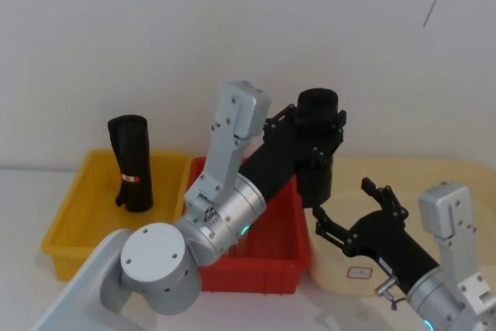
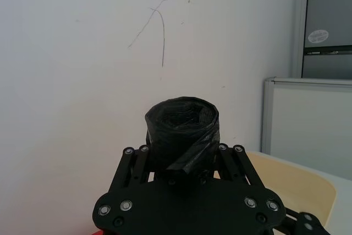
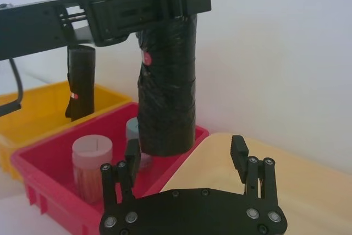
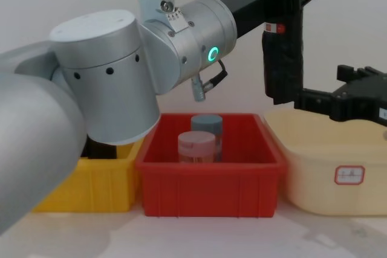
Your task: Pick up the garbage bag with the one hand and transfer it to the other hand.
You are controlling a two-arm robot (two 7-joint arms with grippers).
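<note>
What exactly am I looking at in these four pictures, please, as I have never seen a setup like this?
This is a robot with two silver arms, each ending in a black pronged end effector. One picture looks down from its head, one across from its chest, two from cameras on its wrists. The left end effector is shut on the garbage bag, a black roll held upright in the air. The right end effector is open, near the roll's lower end. On the table stand a yellow bin with a second black roll, a red bin with a pink-lidded jar and a blue-lidded jar, and a cream bin.
</note>
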